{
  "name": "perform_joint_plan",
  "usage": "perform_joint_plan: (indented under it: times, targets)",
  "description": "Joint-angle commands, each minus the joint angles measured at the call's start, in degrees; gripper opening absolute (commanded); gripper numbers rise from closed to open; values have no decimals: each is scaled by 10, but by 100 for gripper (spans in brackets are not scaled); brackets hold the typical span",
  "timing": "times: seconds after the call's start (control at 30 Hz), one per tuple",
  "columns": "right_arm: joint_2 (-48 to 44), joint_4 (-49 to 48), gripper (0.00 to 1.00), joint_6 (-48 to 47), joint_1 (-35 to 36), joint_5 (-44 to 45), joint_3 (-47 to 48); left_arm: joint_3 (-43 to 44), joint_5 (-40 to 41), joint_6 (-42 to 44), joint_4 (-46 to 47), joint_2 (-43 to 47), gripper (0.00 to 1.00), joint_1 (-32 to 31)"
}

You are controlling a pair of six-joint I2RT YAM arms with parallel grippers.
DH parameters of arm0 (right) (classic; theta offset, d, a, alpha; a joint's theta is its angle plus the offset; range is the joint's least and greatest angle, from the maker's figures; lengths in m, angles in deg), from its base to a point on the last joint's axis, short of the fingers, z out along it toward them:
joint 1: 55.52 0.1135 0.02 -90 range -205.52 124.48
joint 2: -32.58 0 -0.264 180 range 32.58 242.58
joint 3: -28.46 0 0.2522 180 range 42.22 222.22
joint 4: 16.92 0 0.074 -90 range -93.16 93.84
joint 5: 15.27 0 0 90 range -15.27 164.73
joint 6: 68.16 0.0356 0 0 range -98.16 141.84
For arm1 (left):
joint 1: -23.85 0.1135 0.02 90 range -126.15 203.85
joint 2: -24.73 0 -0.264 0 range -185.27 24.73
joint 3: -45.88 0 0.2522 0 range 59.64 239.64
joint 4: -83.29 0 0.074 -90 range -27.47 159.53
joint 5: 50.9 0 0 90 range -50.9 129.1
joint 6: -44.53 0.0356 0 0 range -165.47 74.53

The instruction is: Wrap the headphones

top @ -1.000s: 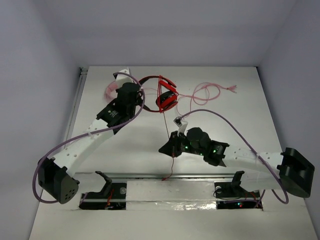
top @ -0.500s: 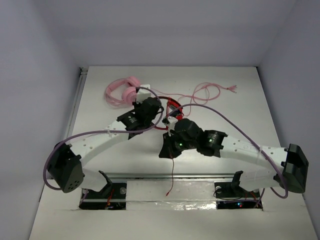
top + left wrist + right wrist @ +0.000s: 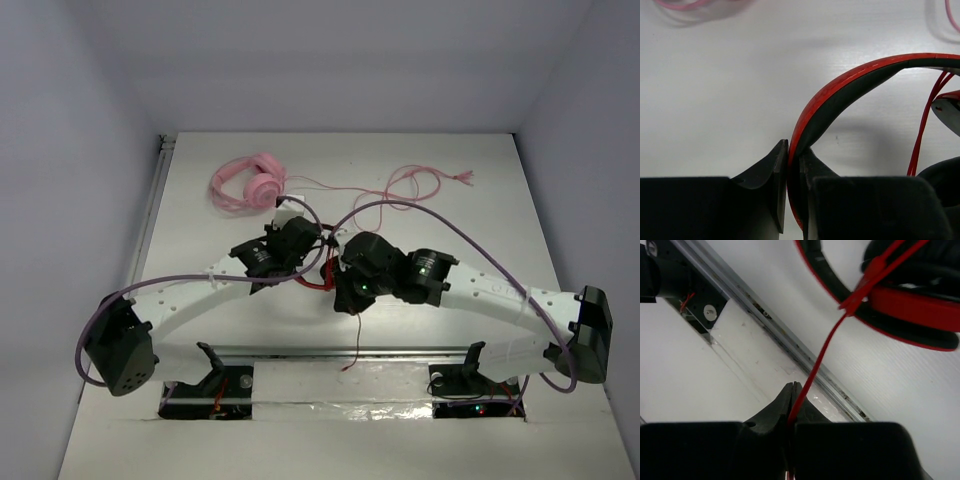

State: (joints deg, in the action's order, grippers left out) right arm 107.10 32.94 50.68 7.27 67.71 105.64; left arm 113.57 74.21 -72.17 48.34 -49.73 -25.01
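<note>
Right wrist view: our right gripper [image 3: 791,388] pinches the cable [image 3: 825,347], which runs up-right to the headphones [image 3: 910,305] just ahead; our left gripper [image 3: 792,155] clamps the headband [image 3: 840,95]

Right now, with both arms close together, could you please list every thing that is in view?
red-and-black headphones: one, red and black, mid-table, headband between the left fingers
red cable: one, red, from the headphones down to the near edge
pink headphones: one, pink, far left
pink cable: one, pink, looped to their right
table: one, white
left gripper: one, black, shut on the headband
right gripper: one, black, shut on the red cable
</note>
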Motion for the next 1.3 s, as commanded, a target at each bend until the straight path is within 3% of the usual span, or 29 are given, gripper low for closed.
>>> perform_joint_plan:
  times: [0.0,0.3,0.7,0.97,1.13,1.23,1.27]
  targets:
    - [-5,32,2,-26,9,60,48,13,-14,14,-67,32,0,-17]
    - [4,78,11,-45,-6,188,99,15,-101,71,-83,67,0,-29]
    - [-15,38,8,-54,-69,357,94,5,-244,111,-38,113,0,-29]
    - [-28,5,15,-74,-98,379,94,8,-250,123,-46,89,0,-29]
    - [-25,4,19,-79,-98,336,105,17,-255,124,-45,79,0,-29]
    - [-21,4,15,-81,-98,338,96,17,-265,126,-39,84,0,-29]
    - [-23,2,5,-83,-103,344,92,18,-268,126,-39,90,0,-29]
